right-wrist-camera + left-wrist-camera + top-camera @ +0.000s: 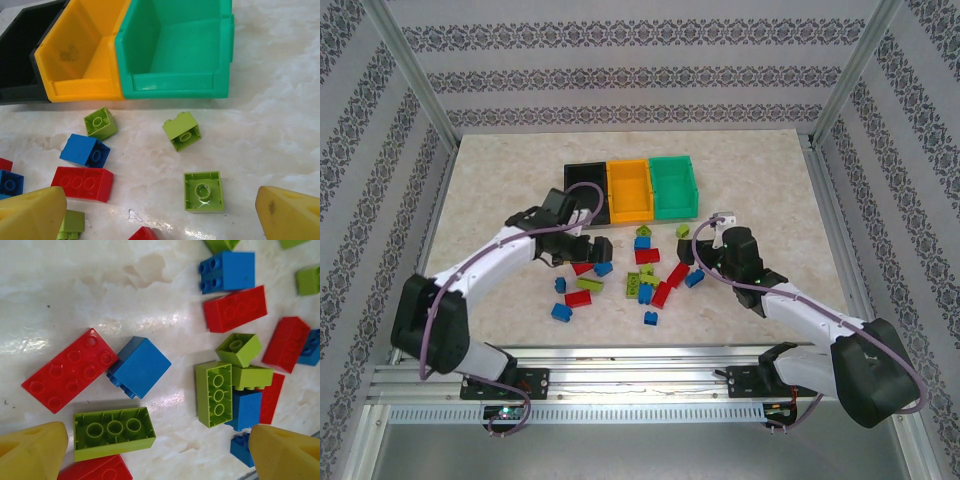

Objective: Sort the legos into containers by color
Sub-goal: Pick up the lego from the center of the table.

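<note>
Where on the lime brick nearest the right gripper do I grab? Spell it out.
Pinch the lime brick across its flat side walls, from straight above: it lies hollow side up, clear of neighbours, squared to the open right gripper.

You have a pale marbled tabletop [500, 170] under you, glossy enough to catch glare. Panels with dark floral stripes [620, 70] close it in on the far side, left and right. A metal post rises from the far left corner [415, 75] and another from the far right [857, 70]. A ridged aluminium rail [640, 375] runs along the near edge.
</note>
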`<state>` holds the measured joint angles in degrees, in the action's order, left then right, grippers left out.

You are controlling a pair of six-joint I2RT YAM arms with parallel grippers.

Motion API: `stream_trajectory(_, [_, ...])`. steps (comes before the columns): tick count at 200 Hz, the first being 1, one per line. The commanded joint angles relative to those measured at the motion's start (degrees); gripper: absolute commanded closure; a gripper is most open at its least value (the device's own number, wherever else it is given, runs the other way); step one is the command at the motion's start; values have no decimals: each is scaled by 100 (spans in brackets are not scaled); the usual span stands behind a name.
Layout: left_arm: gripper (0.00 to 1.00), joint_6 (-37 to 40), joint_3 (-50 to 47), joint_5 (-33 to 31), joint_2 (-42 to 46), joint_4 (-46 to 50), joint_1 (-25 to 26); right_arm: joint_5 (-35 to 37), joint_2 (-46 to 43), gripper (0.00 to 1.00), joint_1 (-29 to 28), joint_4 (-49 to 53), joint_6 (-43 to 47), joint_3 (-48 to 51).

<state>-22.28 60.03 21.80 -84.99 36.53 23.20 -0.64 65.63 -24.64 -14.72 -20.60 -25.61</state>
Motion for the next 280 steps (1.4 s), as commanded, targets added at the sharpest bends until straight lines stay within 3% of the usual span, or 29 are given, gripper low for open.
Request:
stream_trajectory(1, [7,478,461,-343,-328,805,276,211,-70,3,-50,2,115,-64])
stream_trajectory(74, [12,732,1189,-496,-1000,1369,592,453,-191,2,-56,-268,21,143])
stream_trajectory(130, [16,1231,2012,-1504,-1881,2167,993,490,-149,2,-41,-274,16,143])
stream_trajectory(167, [23,1493,2455,-1691,-2568,2297,1098,516,-170,2,-41,-321,-6,177])
stream_trajectory(196, [26,1727,2888,-2339,-2999,2501,1229,443,-90,2,-41,-346,-31,127])
stream_trajectory(280, [38,1781,2819,-2532,-3341,2268,1388,429,-16,2,-40,-346,-40,105])
